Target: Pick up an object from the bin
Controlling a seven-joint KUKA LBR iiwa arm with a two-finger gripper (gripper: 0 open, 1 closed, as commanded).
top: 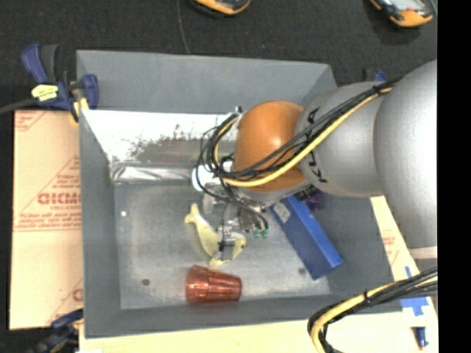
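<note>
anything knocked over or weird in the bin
The copper-coloured cup lies tipped on its side near the view's lower edge of the bin, and the long blue block lies slanted, partly under the arm. The gripper is over a pale yellow thing. Nothing looks spilled or broken.

We look down on the grey metal bin from above and a little to one side, close enough that small things on its floor can be made out. Its far wall slopes up toward the top; the arm enters from our right, nearer us, looming large.
</note>
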